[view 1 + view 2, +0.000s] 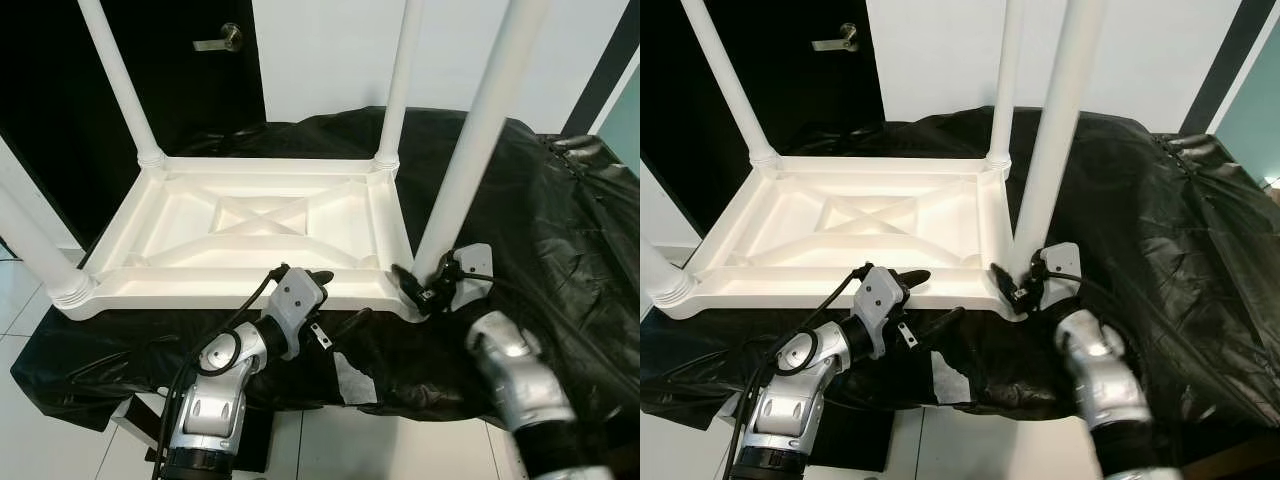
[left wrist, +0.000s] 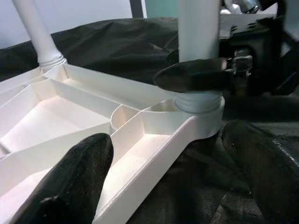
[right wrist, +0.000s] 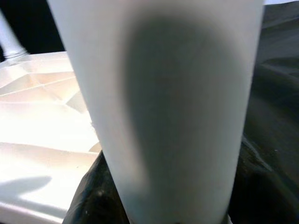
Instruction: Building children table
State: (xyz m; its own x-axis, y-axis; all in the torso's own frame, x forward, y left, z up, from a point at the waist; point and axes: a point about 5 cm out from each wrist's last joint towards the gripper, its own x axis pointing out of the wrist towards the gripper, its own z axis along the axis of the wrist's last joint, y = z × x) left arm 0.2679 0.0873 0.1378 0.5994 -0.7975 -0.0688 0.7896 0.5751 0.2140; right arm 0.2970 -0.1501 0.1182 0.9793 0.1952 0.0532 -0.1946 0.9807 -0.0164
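Observation:
A white plastic children's table [image 1: 240, 285] lies upside down on a surface draped in a black sheet [image 1: 560, 230], with its legs pointing up. My right gripper [image 1: 420, 285] is shut on the near right leg [image 1: 480, 130] just above its socket. One of its fingers [image 2: 191, 77] crosses the base of that leg [image 2: 198, 28], which looms close in the right wrist view [image 3: 163, 107]. My left gripper [image 1: 305, 280] hovers at the table's near rim, open. Its fingers [image 2: 74, 182] stand wide apart on either side of the rim near that corner.
Three more legs stand up: far left [image 1: 120, 80], far right [image 1: 400, 80] and near left [image 1: 35, 245]. A dark door with a lever handle [image 1: 222, 40] and a white wall are behind. White floor tiles [image 1: 40, 440] show below the sheet's front edge.

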